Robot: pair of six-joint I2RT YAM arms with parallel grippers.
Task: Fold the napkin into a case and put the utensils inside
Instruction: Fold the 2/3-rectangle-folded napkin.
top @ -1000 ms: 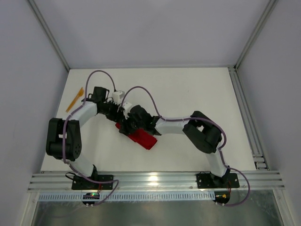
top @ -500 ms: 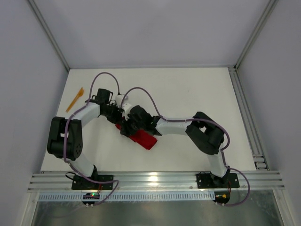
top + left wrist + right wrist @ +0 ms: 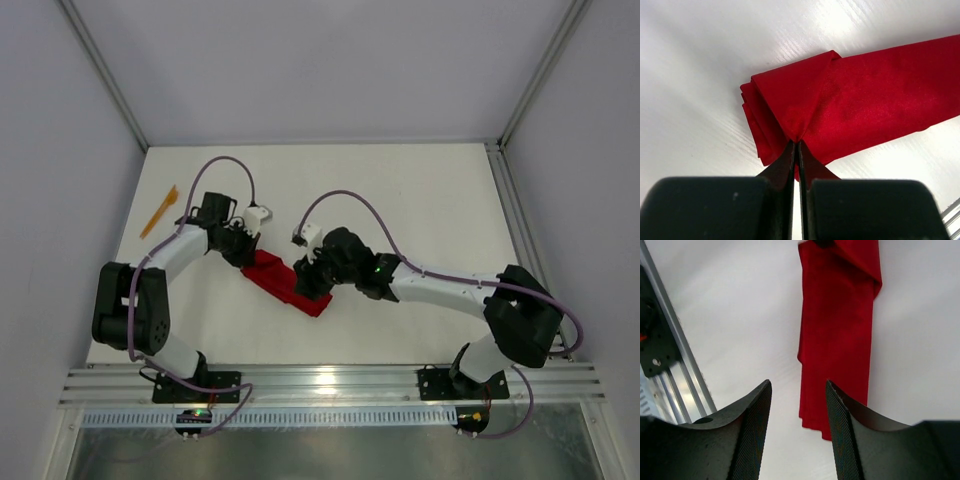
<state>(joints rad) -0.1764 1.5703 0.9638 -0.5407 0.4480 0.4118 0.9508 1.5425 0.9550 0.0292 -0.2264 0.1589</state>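
Napkin (image 3: 290,283): folded to a long red strip, lying flat on the table (image 3: 430,200), left of centre. Your left gripper (image 3: 796,146): fingers pinched together on a fold at one end. Your right gripper (image 3: 798,386): fingers apart, over the opposite end. Orange utensil (image 3: 160,211): far-left table edge, well apart.

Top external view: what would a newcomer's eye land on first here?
The bright red napkin, folded into a long strip, lies mid-table between the two arms. The left gripper is shut on a corner at its far-left end, while the right gripper is open at the other end, not gripping. The orange utensil lies apart by the far-left edge of the table.
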